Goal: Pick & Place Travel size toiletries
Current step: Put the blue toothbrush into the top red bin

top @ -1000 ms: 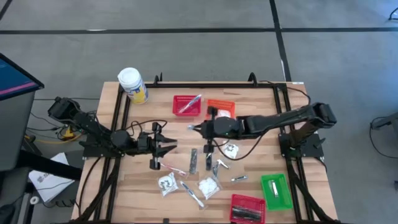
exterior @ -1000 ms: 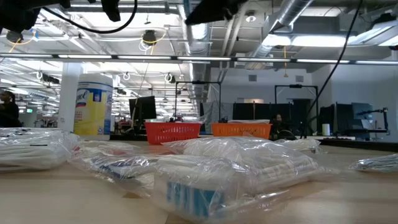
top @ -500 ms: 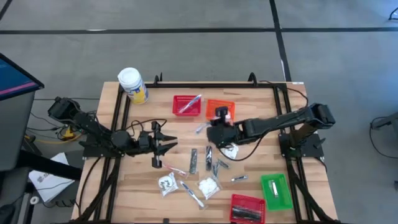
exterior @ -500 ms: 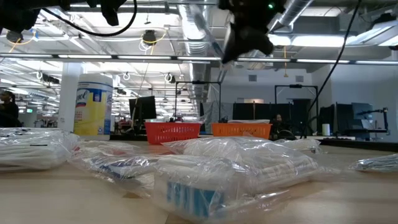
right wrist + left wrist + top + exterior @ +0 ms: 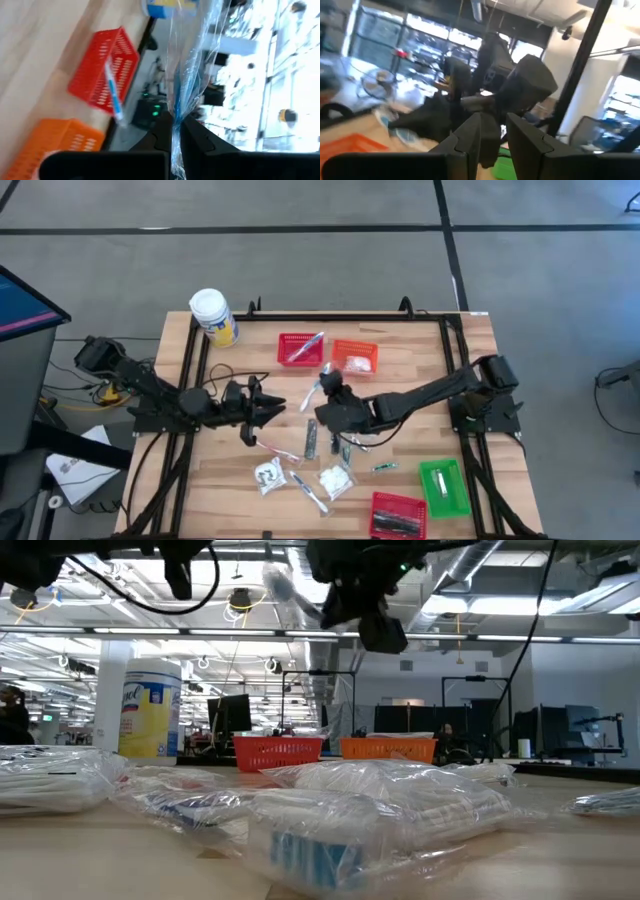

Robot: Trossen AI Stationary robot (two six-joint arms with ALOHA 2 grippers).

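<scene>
Currently carry step: right gripper (image 5: 322, 383) pinched shut on clear-wrapped stick (image 5: 184, 75), raised off table just beside red basket (image 5: 300, 348). Next move likely calls for travel over basket, then release. Left gripper (image 5: 270, 405) hovers near basket, fingers part-open, nothing held.

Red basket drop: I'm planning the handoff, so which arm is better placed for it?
Right. The right gripper is shut on a clear-wrapped stick near the red basket; the left gripper holds nothing.
</scene>
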